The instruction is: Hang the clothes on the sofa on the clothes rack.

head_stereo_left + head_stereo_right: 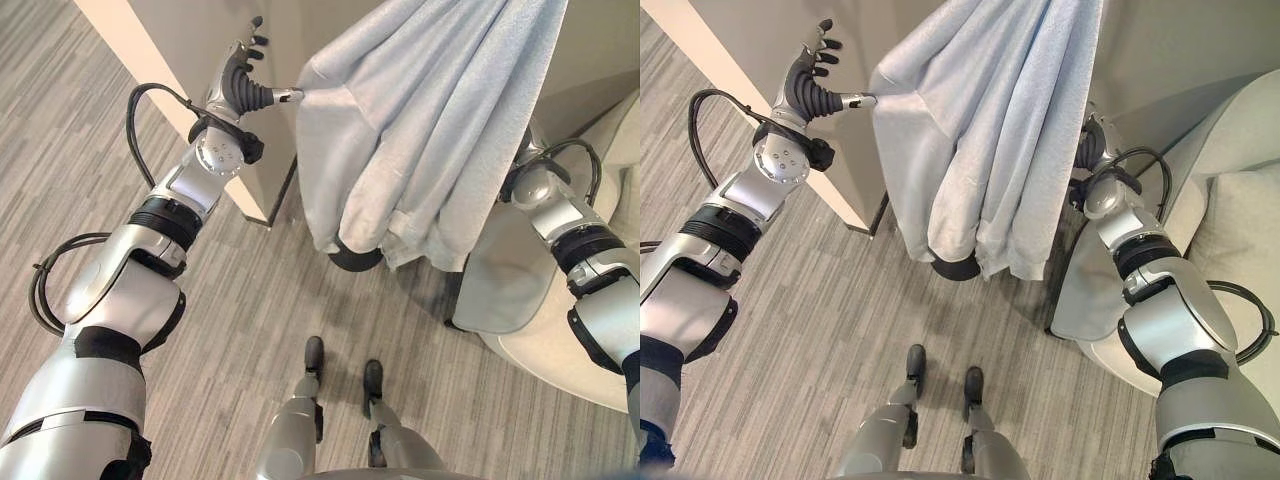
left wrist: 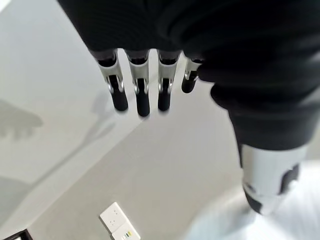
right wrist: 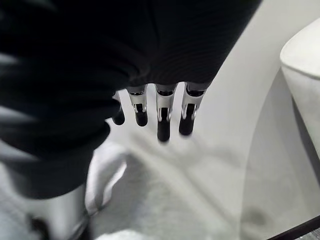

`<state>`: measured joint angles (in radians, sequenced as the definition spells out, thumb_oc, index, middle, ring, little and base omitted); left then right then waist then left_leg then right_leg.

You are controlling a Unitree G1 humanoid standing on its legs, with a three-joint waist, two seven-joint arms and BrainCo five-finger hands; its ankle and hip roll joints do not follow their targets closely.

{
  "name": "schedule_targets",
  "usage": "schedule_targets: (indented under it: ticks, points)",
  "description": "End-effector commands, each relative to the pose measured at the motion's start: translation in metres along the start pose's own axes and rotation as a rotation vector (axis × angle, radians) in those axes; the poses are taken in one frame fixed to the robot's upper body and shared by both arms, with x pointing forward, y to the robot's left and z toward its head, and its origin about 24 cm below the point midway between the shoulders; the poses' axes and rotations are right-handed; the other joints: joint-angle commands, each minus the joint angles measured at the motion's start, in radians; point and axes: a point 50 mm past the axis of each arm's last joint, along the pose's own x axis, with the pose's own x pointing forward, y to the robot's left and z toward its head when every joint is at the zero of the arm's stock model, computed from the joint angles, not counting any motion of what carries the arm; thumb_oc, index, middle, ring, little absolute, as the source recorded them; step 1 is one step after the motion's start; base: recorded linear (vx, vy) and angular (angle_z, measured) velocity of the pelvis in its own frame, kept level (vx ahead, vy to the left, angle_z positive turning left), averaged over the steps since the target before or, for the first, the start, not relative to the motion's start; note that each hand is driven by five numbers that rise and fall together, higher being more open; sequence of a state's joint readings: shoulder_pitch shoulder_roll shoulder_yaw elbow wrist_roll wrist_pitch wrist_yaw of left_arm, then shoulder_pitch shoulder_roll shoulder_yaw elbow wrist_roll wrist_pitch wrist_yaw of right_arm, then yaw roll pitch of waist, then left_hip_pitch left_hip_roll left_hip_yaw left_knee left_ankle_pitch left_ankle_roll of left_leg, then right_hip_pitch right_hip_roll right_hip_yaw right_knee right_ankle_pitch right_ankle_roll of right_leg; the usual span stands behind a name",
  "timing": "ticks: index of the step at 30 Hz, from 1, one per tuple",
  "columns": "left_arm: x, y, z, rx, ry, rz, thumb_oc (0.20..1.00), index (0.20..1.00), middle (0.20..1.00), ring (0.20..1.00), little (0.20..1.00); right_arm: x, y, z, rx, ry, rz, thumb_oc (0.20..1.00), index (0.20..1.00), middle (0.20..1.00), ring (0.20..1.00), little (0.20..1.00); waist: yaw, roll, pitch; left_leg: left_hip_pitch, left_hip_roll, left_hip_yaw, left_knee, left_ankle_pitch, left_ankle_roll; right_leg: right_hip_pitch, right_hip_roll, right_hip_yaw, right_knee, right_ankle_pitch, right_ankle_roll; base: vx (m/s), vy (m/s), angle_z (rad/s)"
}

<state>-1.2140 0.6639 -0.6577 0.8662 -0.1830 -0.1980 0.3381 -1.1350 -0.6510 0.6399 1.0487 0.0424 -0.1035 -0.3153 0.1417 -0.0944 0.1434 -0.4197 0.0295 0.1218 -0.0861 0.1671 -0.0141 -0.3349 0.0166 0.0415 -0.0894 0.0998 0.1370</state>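
While it hangs in folds above the floor [image 1: 230,330] | grey garment [image 1: 420,130] | left hand [image 1: 240,85]: fingers straight, thumb touching its edge | right hand [image 1: 1092,140]: fingers straight, against cloth | sofa [image 1: 1230,200] right.

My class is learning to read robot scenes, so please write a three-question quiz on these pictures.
1. What colour is the garment?
2. The fingers of the left robot hand are: A) curled in a fist, B) straight, C) wrapped round a hanger.
3. True or false: the garment lies flat on the sofa.

Key:
1. Light grey.
2. B.
3. False. It hangs in the air, touched at the edge by the left robot hand's thumb, with the right robot hand behind it. The sofa is off to the right.
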Motion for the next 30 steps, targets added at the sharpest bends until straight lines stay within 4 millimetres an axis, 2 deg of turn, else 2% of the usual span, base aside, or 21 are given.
schedule_targets:
  ticks: [1, 5, 8, 9, 13, 14, 17, 20, 21, 22, 25, 26, 28, 29, 30]
  points:
    - [0.015, 0.027, 0.021, -0.078, -0.058, 0.105, 1.000, 1.000, 1.000, 1.000, 1.000, -0.001, -0.026, -0.016, 0.009, 0.026, -0.086, 1.000, 1.000, 1.000, 1.000, 1.000, 0.027, 0.010, 0.051, 0.079, -0.015, 0.016, -0.001, -0.090, -0.074, 0.051, -0.030, 0.009, 0.002, -0.024, 0.107, 0.00, 0.000, 0.00]
    - [0.013, 0.033, 0.016, -0.084, -0.051, 0.122, 1.000, 1.000, 1.000, 1.000, 1.000, -0.004, -0.034, -0.017, 0.082, 0.016, -0.132, 1.000, 1.000, 1.000, 1.000, 1.000, 0.023, 0.010, 0.048, 0.082, -0.013, 0.019, -0.001, -0.092, -0.074, 0.055, -0.030, 0.006, 0.002, -0.027, 0.106, 0.00, 0.000, 0.00]
    - [0.004, 0.046, 0.006, -0.108, -0.050, 0.162, 1.000, 1.000, 1.000, 1.000, 1.000, -0.010, -0.052, -0.017, 0.149, -0.040, -0.229, 1.000, 1.000, 1.000, 1.000, 1.000, 0.015, 0.010, 0.038, 0.095, -0.009, 0.022, -0.001, -0.099, -0.073, 0.063, -0.030, 0.003, 0.002, -0.033, 0.107, 0.00, 0.002, -0.01]
    - [0.004, 0.045, 0.006, -0.108, -0.049, 0.161, 1.000, 1.000, 1.000, 1.000, 1.000, -0.011, -0.052, -0.017, 0.149, -0.039, -0.229, 1.000, 1.000, 1.000, 1.000, 1.000, 0.016, 0.010, 0.038, 0.096, -0.009, 0.022, -0.001, -0.099, -0.073, 0.064, -0.030, 0.003, 0.002, -0.033, 0.107, 0.01, 0.009, -0.04]
    - [-0.013, 0.059, -0.006, -0.148, -0.062, 0.218, 1.000, 1.000, 1.000, 1.000, 1.000, -0.026, -0.071, -0.020, 0.142, -0.113, -0.320, 1.000, 1.000, 1.000, 1.000, 1.000, 0.009, 0.009, 0.025, 0.118, -0.007, 0.029, -0.001, -0.111, -0.071, 0.082, -0.031, 0.004, 0.002, -0.043, 0.107, 0.02, 0.010, -0.01]
    - [-0.037, 0.067, -0.023, -0.222, -0.051, 0.268, 1.000, 1.000, 1.000, 1.000, 1.000, -0.050, -0.077, -0.032, 0.114, -0.149, -0.359, 1.000, 1.000, 1.000, 1.000, 1.000, 0.000, 0.008, 0.012, 0.145, -0.004, 0.038, -0.001, -0.124, -0.070, 0.103, -0.036, 0.004, 0.004, -0.053, 0.106, 0.09, 0.038, -0.01]
    - [-0.059, 0.066, -0.043, -0.271, 0.006, 0.282, 1.000, 1.000, 1.000, 1.000, 1.000, -0.071, -0.080, -0.051, 0.032, -0.126, -0.366, 1.000, 1.000, 1.000, 1.000, 1.000, -0.007, 0.007, -0.003, 0.172, -0.005, 0.047, -0.001, -0.135, -0.067, 0.128, -0.039, 0.003, 0.004, -0.062, 0.103, 0.05, 0.016, -0.02]
    - [-0.103, 0.068, -0.075, -0.314, 0.106, 0.286, 1.000, 1.000, 1.000, 1.000, 1.000, -0.106, -0.084, -0.063, -0.032, -0.122, -0.381, 1.000, 1.000, 1.000, 1.000, 1.000, -0.016, 0.008, -0.023, 0.210, -0.005, 0.060, -0.001, -0.154, -0.063, 0.159, -0.043, 0.000, 0.006, -0.073, 0.099, 0.08, 0.012, -0.09]
    - [-0.133, 0.069, -0.099, -0.284, 0.202, 0.284, 1.000, 1.000, 1.000, 1.000, 1.000, -0.128, -0.088, -0.083, -0.070, -0.057, -0.405, 1.000, 1.000, 1.000, 1.000, 1.000, -0.026, 0.005, -0.033, 0.234, -0.006, 0.069, -0.001, -0.165, -0.060, 0.176, -0.048, -0.003, 0.009, -0.077, 0.097, 0.06, 0.012, -0.15]
    - [-0.136, 0.068, -0.099, -0.283, 0.206, 0.279, 1.000, 1.000, 1.000, 1.000, 1.000, -0.130, -0.087, -0.084, -0.073, -0.054, -0.399, 1.000, 1.000, 1.000, 1.000, 1.000, -0.025, 0.005, -0.037, 0.238, -0.007, 0.069, -0.001, -0.166, -0.060, 0.180, -0.049, -0.003, 0.008, -0.078, 0.097, 0.07, 0.021, -0.13]
    - [-0.193, 0.049, -0.134, -0.332, 0.410, 0.280, 1.000, 1.000, 1.000, 1.000, 1.000, -0.168, -0.077, -0.115, -0.099, 0.085, -0.370, 1.000, 1.000, 1.000, 1.000, 1.000, -0.038, 0.003, -0.056, 0.274, -0.009, 0.084, -0.001, -0.182, -0.056, 0.211, -0.055, 0.000, 0.010, -0.083, 0.095, 0.05, 0.038, -0.04]
    - [-0.229, 0.036, -0.155, -0.376, 0.558, 0.273, 1.000, 1.000, 1.000, 1.000, 1.000, -0.193, -0.069, -0.141, -0.096, 0.222, -0.352, 1.000, 1.000, 1.000, 1.000, 1.000, -0.052, 0.001, -0.059, 0.293, -0.011, 0.091, -0.001, -0.189, -0.052, 0.218, -0.058, 0.005, 0.022, -0.086, 0.095, 0.05, 0.049, -0.06]
    - [-0.270, 0.014, -0.172, -0.371, 0.717, 0.206, 1.000, 1.000, 1.000, 1.000, 1.000, -0.228, -0.052, -0.171, -0.083, 0.407, -0.319, 1.000, 1.000, 1.000, 1.000, 1.000, -0.061, 0.001, -0.069, 0.313, -0.012, 0.101, -0.001, -0.201, -0.046, 0.231, -0.064, 0.009, 0.033, -0.095, 0.094, 0.03, 0.038, -0.08]
    - [-0.270, 0.013, -0.172, -0.371, 0.718, 0.204, 1.000, 1.000, 1.000, 1.000, 1.000, -0.229, -0.052, -0.171, -0.083, 0.408, -0.318, 1.000, 1.000, 1.000, 1.000, 1.000, -0.060, 0.000, -0.071, 0.311, -0.012, 0.102, -0.001, -0.196, -0.047, 0.228, -0.064, 0.011, 0.033, -0.091, 0.093, 0.01, 0.019, -0.10]
    - [-0.287, 0.004, -0.178, -0.372, 0.785, 0.181, 1.000, 1.000, 1.000, 1.000, 1.000, -0.240, -0.047, -0.179, -0.063, 0.461, -0.317, 1.000, 1.000, 1.000, 1.000, 1.000, -0.062, -0.002, -0.078, 0.316, -0.013, 0.108, -0.001, -0.197, -0.044, 0.232, -0.065, 0.013, 0.034, -0.090, 0.092, 0.03, 0.019, -0.15]
